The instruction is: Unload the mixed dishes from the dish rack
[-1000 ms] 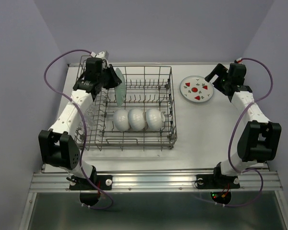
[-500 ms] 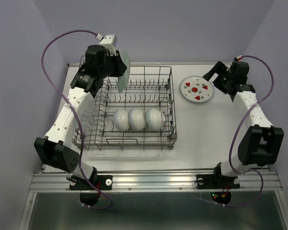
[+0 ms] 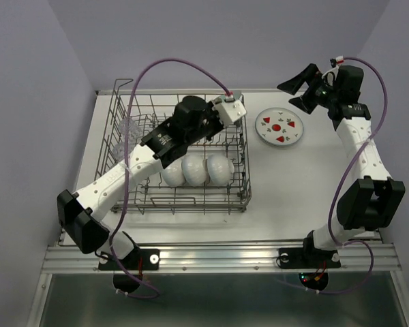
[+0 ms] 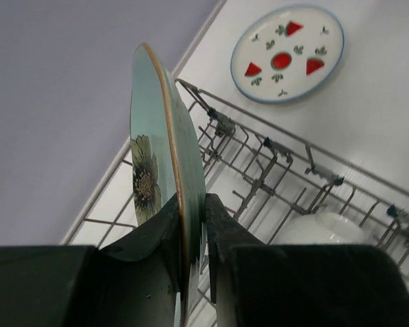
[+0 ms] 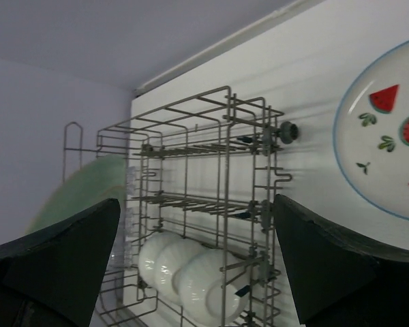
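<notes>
My left gripper (image 4: 191,204) is shut on the rim of a pale green plate (image 4: 157,157) with a dark flower at its centre. It holds the plate on edge above the back right part of the dish rack (image 3: 242,197). From above, the left gripper (image 3: 203,121) covers the plate. Three white bowls (image 3: 195,169) lie in a row in the rack. A clear glass (image 3: 126,129) stands at the rack's far left. My right gripper (image 3: 294,93) hangs open and empty in the air at the back right, facing the rack (image 5: 211,150).
A white plate with red watermelon slices (image 3: 280,127) lies flat on the table right of the rack, between the two grippers. The back wall runs close behind the rack. The bowls (image 5: 191,272) and the blurred green plate (image 5: 82,191) show in the right wrist view.
My left arm lifted the green plate out of the rack's back left corner and swung it right, across the rack. My right gripper rose and drew back a little, still open.
</notes>
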### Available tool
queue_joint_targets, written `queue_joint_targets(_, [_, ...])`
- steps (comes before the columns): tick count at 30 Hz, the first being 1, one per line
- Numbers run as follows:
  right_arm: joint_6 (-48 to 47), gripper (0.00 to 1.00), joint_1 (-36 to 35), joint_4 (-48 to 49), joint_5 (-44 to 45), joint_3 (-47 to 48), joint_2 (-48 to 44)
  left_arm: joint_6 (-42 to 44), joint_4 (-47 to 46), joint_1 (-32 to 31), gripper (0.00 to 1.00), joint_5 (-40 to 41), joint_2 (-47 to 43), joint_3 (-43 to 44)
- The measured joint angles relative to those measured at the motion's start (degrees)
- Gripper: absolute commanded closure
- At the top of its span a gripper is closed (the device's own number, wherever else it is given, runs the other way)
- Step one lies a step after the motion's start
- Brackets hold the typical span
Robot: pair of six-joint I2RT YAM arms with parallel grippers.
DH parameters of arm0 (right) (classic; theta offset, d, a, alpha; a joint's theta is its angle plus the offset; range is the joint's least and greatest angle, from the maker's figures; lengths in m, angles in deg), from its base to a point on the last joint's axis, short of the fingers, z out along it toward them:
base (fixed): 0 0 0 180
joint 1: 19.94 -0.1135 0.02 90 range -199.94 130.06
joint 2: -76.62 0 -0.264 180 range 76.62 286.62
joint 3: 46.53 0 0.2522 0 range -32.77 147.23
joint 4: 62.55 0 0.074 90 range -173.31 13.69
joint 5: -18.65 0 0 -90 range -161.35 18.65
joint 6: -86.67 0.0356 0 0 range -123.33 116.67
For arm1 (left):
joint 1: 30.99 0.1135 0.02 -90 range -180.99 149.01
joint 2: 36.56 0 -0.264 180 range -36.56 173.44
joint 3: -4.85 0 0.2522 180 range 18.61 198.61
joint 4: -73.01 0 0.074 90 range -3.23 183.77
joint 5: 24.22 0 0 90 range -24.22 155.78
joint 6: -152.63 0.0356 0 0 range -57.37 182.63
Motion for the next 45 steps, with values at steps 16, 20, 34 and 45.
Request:
queue_joint_targets(16, [11.74,0.00,-13.46,-2.25,-10.95,14.64,14.84,30.49,-13.31,-7.32,1.00,5.07,-3.10,-17.27])
queue_joint_targets(20, [10.29,0.03,-15.45,-5.64,-10.23,15.41,15.69,32.46,-14.45,-7.96,1.00,5.29,-3.48,-17.27])
queue_joint_targets(34, [10.38,0.99,-18.95,-7.58,-10.05,17.16,16.57,37.31,-18.78,-8.94,0.92,10.21,-3.43,-20.00])
queue_joint_targets(45, [11.23,0.99,-19.15,-5.66,-5.99,16.48,16.52,36.30,-22.58,-9.33,0.01,12.22,-5.16,-19.98])
